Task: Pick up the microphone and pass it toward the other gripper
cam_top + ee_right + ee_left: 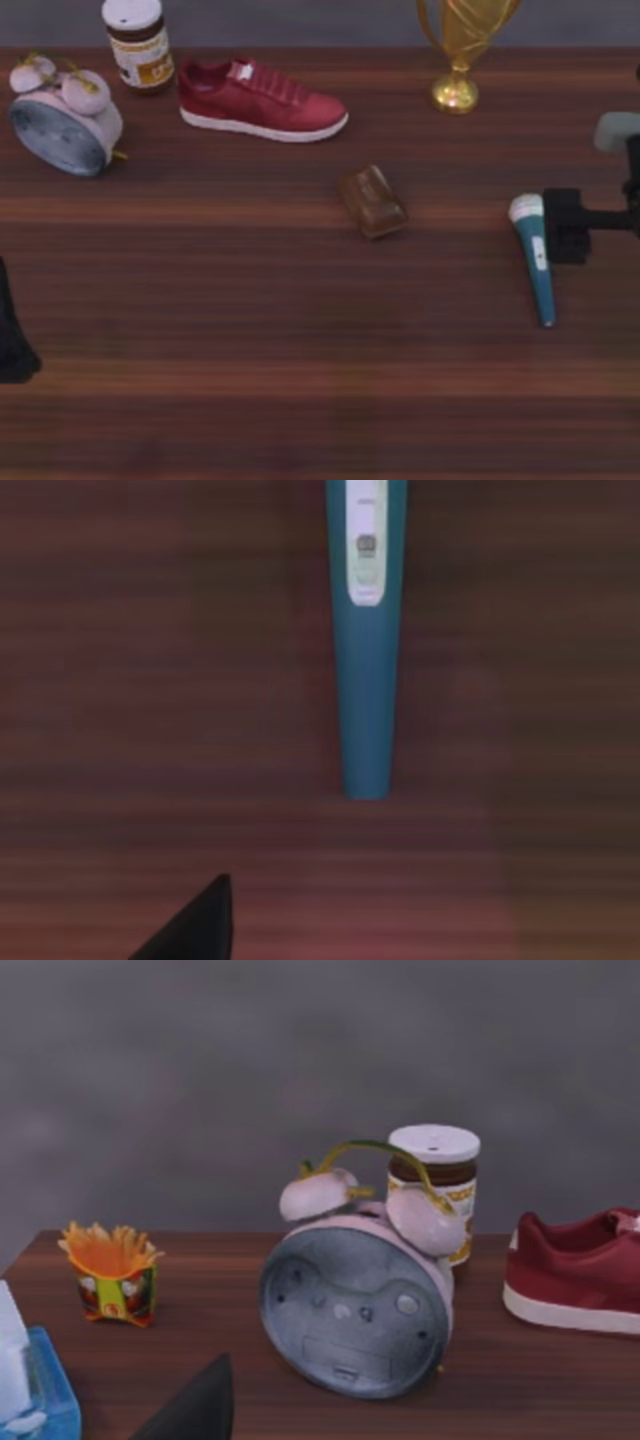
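Tabletop point(300, 330): teal, white-headed microphone point(533, 255)

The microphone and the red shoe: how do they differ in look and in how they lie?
The microphone is slim, teal with a white head; the red shoe is broader and longer, with a white sole. The microphone lies near the table's right edge, beside the right end effector; the shoe lies toward the far left. Both lie flat on the table.

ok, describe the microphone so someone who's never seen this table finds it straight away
Start at the gold trophy on the table's far edge toward the right, then come nearer along the right side. The microphone lies flat there, just beside the right gripper. It is the only slim teal stick with a rounded white head and a white button strip; the brown block lies nearer the centre.
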Motion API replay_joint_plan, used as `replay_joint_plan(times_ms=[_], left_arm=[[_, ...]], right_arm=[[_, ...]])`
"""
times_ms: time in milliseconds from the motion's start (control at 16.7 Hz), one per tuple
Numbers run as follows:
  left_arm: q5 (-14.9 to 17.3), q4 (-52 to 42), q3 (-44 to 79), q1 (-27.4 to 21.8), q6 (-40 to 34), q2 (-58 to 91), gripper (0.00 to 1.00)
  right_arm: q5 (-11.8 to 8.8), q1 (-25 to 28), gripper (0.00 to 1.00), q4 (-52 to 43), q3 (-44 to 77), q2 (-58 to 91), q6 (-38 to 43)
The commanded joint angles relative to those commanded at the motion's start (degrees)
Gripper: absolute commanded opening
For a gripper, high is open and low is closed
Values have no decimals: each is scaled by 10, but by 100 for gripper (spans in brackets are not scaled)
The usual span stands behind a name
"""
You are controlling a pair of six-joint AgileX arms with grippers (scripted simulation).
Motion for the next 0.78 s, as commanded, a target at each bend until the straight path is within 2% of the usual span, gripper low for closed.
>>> replay_joint_plan(times_ms=[360, 780], left_arm=[[0, 0, 0, 0, 0, 0, 100], [0, 0, 0, 0, 0, 0, 100]], right_arm=[[2, 32, 100, -82, 134, 176, 35], [2, 32, 100, -89, 147, 191, 38]])
